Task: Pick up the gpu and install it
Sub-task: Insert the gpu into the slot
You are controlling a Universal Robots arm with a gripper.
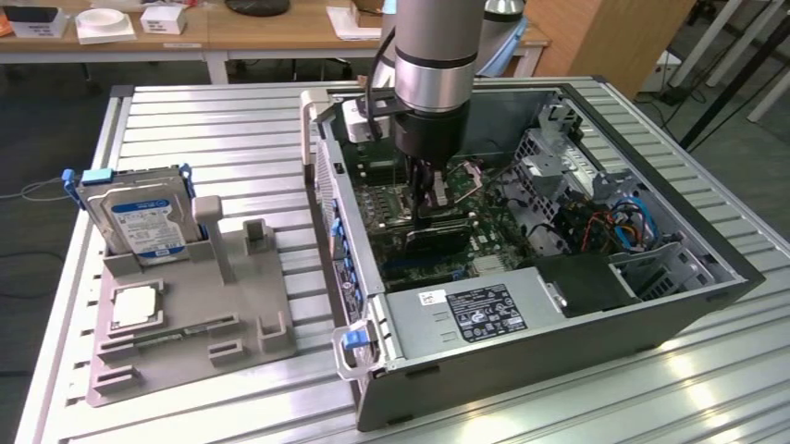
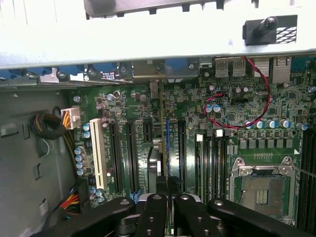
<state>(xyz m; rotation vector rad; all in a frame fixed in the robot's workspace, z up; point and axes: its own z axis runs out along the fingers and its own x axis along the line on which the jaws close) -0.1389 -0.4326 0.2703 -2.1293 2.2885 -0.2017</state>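
My gripper point(image 1: 431, 215) reaches down into the open computer case point(image 1: 691, 277), over the motherboard's expansion slots. In the wrist view my gripper point(image 2: 168, 195) is shut on the gpu point(image 2: 162, 123). The card appears edge-on as a thin dark strip running from the fingertips toward the case's rear wall. It stands upright, in line with the blue-edged slot point(image 2: 167, 148) between the black slots. Whether its lower edge sits in the slot is hidden.
A white slot point(image 2: 96, 153) and an empty CPU socket point(image 2: 261, 190) flank the card, and a red wire point(image 2: 237, 116) loops nearby. On the exterior view's left a grey holder point(image 1: 235, 324) carries a hard drive point(image 1: 142, 217) and a CPU chip point(image 1: 136, 305). The power supply point(image 1: 482, 314) fills the case's near end.
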